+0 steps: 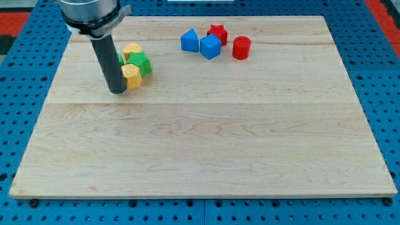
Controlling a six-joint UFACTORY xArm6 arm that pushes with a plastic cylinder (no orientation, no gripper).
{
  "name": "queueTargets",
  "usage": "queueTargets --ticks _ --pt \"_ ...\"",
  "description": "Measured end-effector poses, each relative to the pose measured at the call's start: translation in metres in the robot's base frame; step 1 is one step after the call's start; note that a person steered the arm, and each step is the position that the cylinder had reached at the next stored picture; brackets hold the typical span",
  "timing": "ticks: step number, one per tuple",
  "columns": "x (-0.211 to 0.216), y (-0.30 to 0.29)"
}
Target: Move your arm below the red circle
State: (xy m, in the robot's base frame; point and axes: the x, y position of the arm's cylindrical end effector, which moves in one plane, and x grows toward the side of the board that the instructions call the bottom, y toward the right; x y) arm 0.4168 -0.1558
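The red circle (241, 47), a short red cylinder, stands near the view's top, right of centre, on the wooden board (206, 144). My tip (117, 91) is far to its left, touching the left side of a yellow block (131, 76). Just left of the red circle are a blue cube (210, 47), a blue block (190, 41) and a red star (217, 32).
Beside my tip a green star (141, 63) and another yellow block (132, 50) sit clustered with the yellow block; a green piece shows partly behind the rod (106, 59). The board lies on a blue perforated table (19, 94).
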Motion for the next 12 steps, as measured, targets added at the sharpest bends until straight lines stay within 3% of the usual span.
queueTargets --ticks 2,4,10,11,12 --pt "0.033 0.055" --pt "0.024 0.154" --pt "0.026 0.186" --pt "0.019 0.191" --pt "-0.018 0.206"
